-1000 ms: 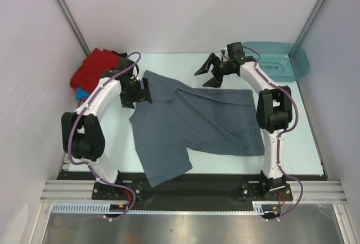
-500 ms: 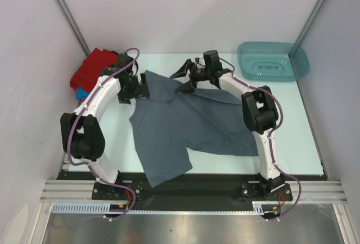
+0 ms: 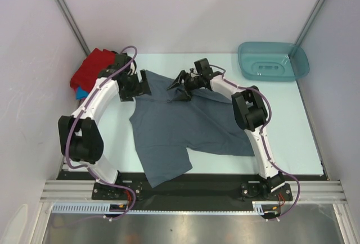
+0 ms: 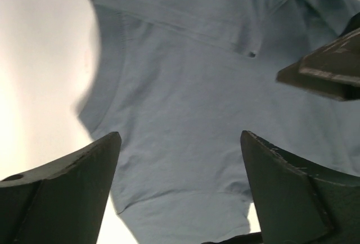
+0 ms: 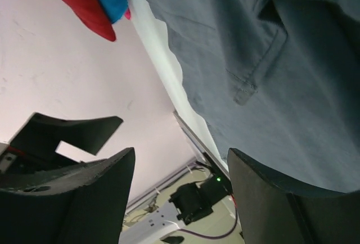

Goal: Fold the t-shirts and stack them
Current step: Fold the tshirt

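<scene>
A slate grey-blue t-shirt [image 3: 191, 123] lies spread over the middle of the table, with one sleeve turned toward the front edge. My left gripper [image 3: 144, 85] hovers open over its far left corner; in the left wrist view the cloth [image 4: 191, 81] lies flat below the wide-apart fingers [image 4: 73, 193]. Just to the right, facing it, my right gripper [image 3: 175, 86] is open above the far sleeve's underarm area, nothing between its fingers [image 5: 292, 199]. A seam [image 5: 247, 89] shows in the right wrist view. Red, blue and pink t-shirts [image 3: 90, 71] are piled at the far left.
A teal plastic tub [image 3: 273, 61] stands at the far right corner. Grey walls close in the table on the left, back and right. The right gripper's fingertip [image 4: 323, 69] reaches into the left wrist view, so the two grippers are close together.
The right arm swung left from beside the tub to the underarm area of the shirt's far sleeve. The left gripper shifted slightly toward the back left and opened a little wider.
</scene>
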Action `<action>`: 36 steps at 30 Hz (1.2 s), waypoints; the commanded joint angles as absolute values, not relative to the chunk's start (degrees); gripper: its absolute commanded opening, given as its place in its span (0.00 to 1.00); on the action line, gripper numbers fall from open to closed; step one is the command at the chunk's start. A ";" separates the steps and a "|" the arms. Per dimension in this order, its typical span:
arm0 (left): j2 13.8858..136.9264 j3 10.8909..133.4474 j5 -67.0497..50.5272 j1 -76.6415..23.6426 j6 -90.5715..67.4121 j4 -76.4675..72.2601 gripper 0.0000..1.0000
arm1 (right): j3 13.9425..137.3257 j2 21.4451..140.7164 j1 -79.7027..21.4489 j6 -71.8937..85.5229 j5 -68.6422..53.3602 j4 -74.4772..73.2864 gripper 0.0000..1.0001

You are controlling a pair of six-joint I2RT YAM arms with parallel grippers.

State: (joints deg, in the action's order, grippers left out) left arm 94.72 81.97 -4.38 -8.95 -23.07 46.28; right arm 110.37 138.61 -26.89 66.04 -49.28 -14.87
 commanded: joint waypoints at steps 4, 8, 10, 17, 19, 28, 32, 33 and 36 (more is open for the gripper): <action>101.15 83.23 -11.16 -8.09 -25.31 38.15 0.87 | 118.03 135.88 -26.81 55.65 -46.67 -26.00 0.73; 105.02 84.81 -11.87 -7.03 -26.28 36.74 0.86 | 119.53 135.00 -26.28 53.26 -45.62 -29.97 0.73; 106.61 85.95 -11.87 -6.33 -26.63 36.30 0.84 | 118.83 135.35 -26.10 53.61 -45.53 -29.88 0.73; 110.65 88.94 -11.60 -4.57 -26.89 33.84 0.82 | 117.69 137.72 -26.10 55.88 -44.38 -27.35 0.73; 112.40 90.52 -12.39 -4.31 -26.90 32.79 0.81 | 117.69 139.03 -26.37 57.21 -44.47 -25.85 0.72; 117.33 96.15 -11.52 -3.25 -25.84 34.01 0.77 | 119.61 144.31 -26.98 65.65 -46.40 -17.49 0.70; 117.51 95.71 -11.25 -2.20 -25.32 33.92 0.76 | 121.81 146.77 -27.42 67.85 -47.28 -15.65 0.69; 117.77 95.63 -11.08 -2.11 -25.05 33.84 0.75 | 122.25 147.73 -27.68 68.46 -47.55 -15.30 0.69; 118.65 96.32 -10.90 -1.50 -24.17 33.93 0.74 | 124.36 148.88 -27.95 69.08 -47.90 -15.38 0.68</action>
